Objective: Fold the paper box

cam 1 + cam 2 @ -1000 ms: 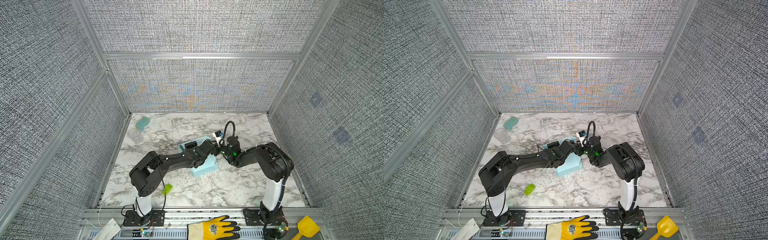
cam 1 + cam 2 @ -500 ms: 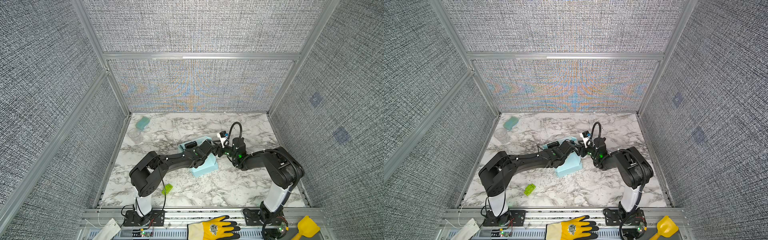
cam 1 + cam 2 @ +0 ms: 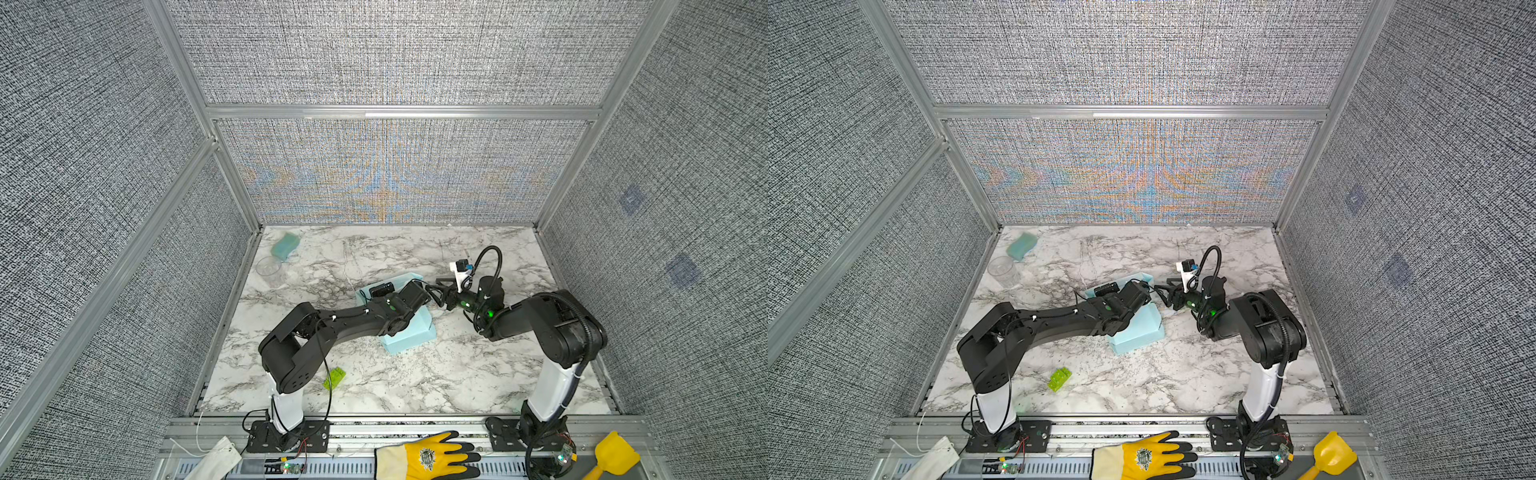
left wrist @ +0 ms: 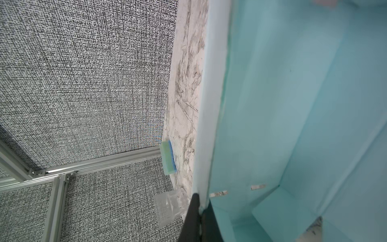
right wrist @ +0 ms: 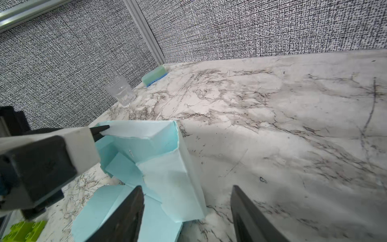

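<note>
Paper box (image 3: 409, 332) sits mid-table, a bit left of centre, partly under the left arm's wrist. It is pale light-blue thin card, half formed: walls up, top open, creased panels folded inward, and a rounded flap (image 5: 94, 209) lying flat on the marble. The top edge of one wall looks ragged. Both top views show the near block-like part of the box (image 3: 1138, 332) and its far wall; the middle is hidden by the arm. The left wrist view looks into the interior (image 4: 293, 104) and shows small slots (image 4: 217, 193) low on a wall, seen nowhere else. It also shows the left gripper (image 4: 200, 218) with its jaws together, clamped on the box's wall edge. The right wrist view confirms the pinch from outside (image 5: 102, 130). Right gripper (image 5: 186, 209) has its jaws apart with nothing between them. One finger (image 5: 129, 215) overlaps the box in that view; cannot tell if it touches. In both top views it sits just beside the box's far right corner (image 3: 440, 293). The marble table (image 3: 415, 382) is bare to the right of and in front of the box. A teal sponge block (image 3: 285, 245) and a clear cup (image 3: 269, 268) sit in the far left corner, well apart from the box. A green brick (image 3: 334, 378) lies near the front left, by the left arm's base.
</note>
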